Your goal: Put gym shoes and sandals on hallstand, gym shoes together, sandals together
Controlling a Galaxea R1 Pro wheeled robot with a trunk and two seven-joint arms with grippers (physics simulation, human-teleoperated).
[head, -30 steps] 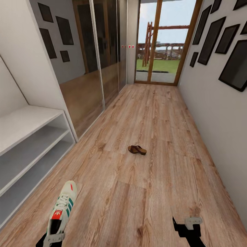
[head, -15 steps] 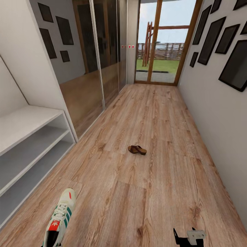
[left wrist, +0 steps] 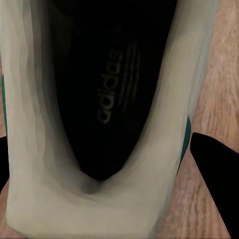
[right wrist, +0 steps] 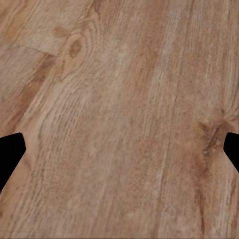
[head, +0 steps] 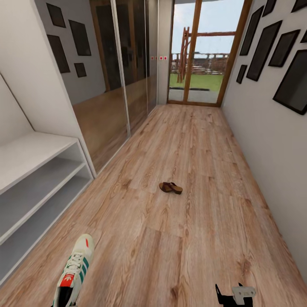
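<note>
Your left gripper (left wrist: 107,209) clenches the cream-white green-striped sneaker (head: 73,270) by its heel, lower left; a swing could shake it loose. Right gripper (right wrist: 119,154) released.

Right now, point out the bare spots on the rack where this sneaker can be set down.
All three levels of the pale-grey two-shelf rack look bare: top board, middle shelf, bottom shelf beside the mirrored wardrobe doors. The cream-white green-striped sneaker sits between the left claw's fingers. A brown flat sandal lies mid-floor.
</note>
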